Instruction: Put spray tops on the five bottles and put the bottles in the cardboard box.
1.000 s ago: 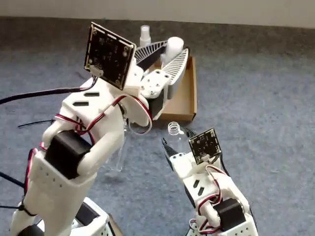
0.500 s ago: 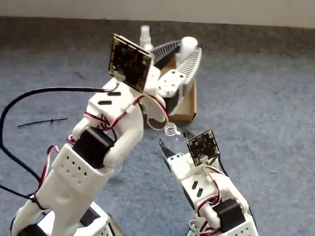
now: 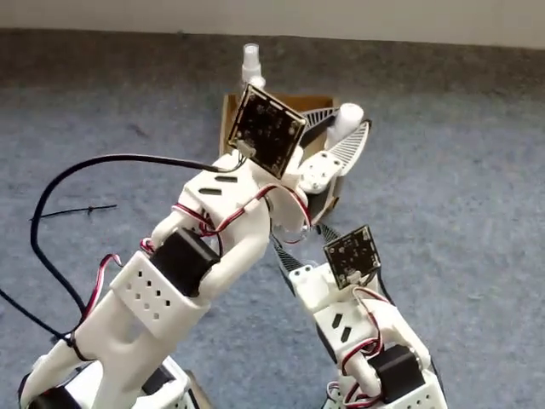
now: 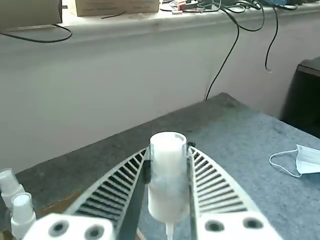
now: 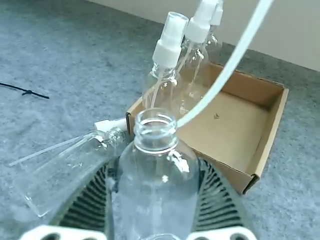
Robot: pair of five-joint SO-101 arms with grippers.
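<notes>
My left gripper (image 3: 349, 121) is shut on a white spray top (image 4: 167, 190) and holds it in the air above the right-hand part of the cardboard box (image 3: 328, 194). The top's thin dip tube (image 5: 225, 75) slants down to just beside the open neck of a clear bottle (image 5: 155, 170). My right gripper (image 5: 156, 172) is shut on that bottle and holds it upright in front of the box (image 5: 250, 130). In the high view the left arm covers most of this bottle.
Capped bottles (image 5: 167, 65) stand by the box's far corner, one seen from above as bottle (image 3: 251, 61). An uncapped bottle (image 5: 70, 165) lies on the carpet beside the box. A black cable (image 3: 85, 166) and a zip tie (image 3: 72, 210) lie to the left.
The left arm has moved a little to the right and down with the spray top. The right arm has kept still.
</notes>
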